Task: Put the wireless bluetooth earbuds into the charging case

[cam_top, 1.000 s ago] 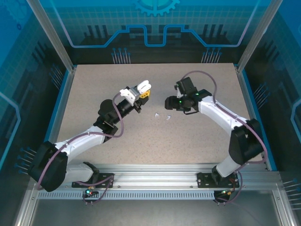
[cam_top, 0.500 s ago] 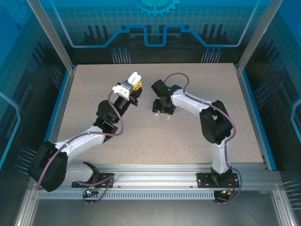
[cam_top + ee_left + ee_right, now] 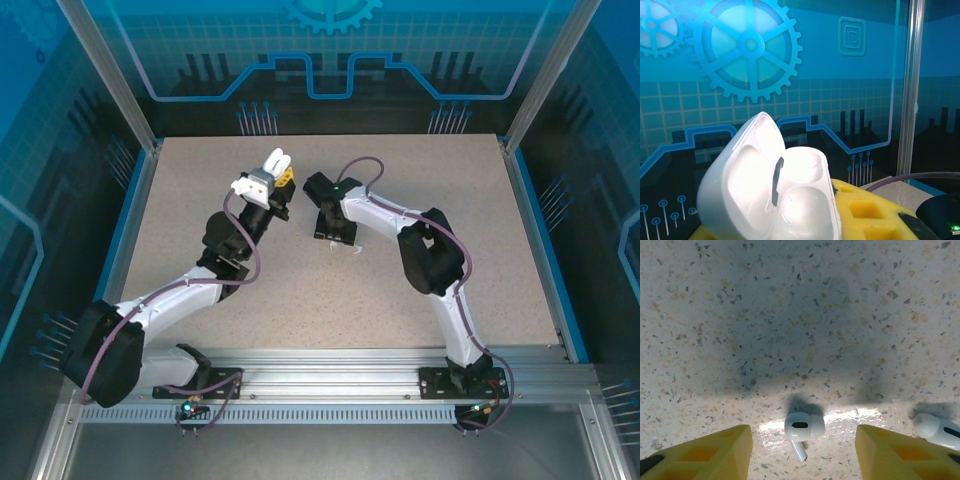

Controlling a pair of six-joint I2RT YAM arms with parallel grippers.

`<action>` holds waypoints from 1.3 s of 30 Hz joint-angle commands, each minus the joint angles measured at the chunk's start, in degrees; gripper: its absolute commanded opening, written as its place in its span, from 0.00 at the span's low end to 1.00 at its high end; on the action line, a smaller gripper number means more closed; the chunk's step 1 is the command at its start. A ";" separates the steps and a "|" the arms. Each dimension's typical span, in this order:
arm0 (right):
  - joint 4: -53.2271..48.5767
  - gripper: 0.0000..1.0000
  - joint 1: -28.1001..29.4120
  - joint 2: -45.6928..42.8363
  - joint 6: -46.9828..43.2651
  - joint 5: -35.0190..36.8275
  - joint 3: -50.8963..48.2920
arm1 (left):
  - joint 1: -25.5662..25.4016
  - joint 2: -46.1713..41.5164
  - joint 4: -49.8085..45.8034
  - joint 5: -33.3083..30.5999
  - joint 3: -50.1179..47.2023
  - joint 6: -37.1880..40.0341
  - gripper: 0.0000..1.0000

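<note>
While the right gripper (image 3: 800, 442) hangs low over the table, its two yellow plastic fingers (image 3: 705, 452) stand apart, released, with nothing grasped. Between them, touching neither, lies a glossy white earbud (image 3: 802, 429) with a short stem and a dark oval sensor patch. A second glossy white earbud (image 3: 936, 429) lies just outside the right-hand finger, partly cut off by the edge of the wrist view. From above, both earbuds rest close together on the table just beside this gripper, near the middle of the work area.

The left gripper (image 3: 283, 178) is raised and tilted upward, clenched on a glossy white rounded charging case (image 3: 775, 195). The hinged lid of the case stands open, and two hollow wells show inside the body. The case is held clear of the table, near the right gripper but apart from it.

Both arms are white with black joints, each carrying a purple cable (image 3: 360, 165), and they bend inward toward each other.

The surface is a beige speckled stone-pattern tabletop (image 3: 330, 310) edged with blue strips. A ribbed aluminium rail (image 3: 330, 385) at the near edge bears the two arm bases. Slanted aluminium corner posts (image 3: 110, 75) frame the cell, and translucent blue wall panels (image 3: 330, 60) printed with gear and circuit-line motifs enclose it.
</note>
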 commanded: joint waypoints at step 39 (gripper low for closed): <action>-2.33 0.33 1.58 6.72 3.67 -0.43 3.33 | 1.07 -1.47 3.02 -0.44 0.15 -2.39 0.00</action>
